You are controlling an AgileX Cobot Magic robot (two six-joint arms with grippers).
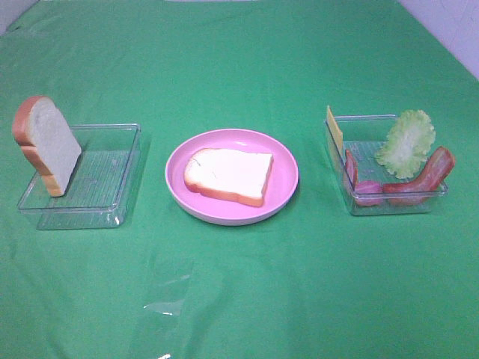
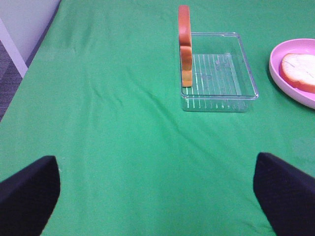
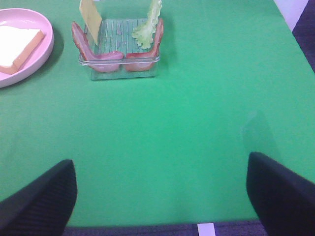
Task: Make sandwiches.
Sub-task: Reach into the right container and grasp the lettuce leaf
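My left end effector (image 2: pixel 157 196) and right end effector (image 3: pixel 157 196) both hang released and empty. The sandwich is so far one slice (image 3: pixel 17 44) on the plate (image 3: pixel 37 17), ahead of both. The lettuce (image 3: pixel 149 24), beyond my right, looks light and floppy, so I'd pinch its upright edge.

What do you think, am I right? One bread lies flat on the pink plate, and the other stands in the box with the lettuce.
Not quite: the standing bread is in the left box; the lettuce is in the right box. The exterior high view shows it.
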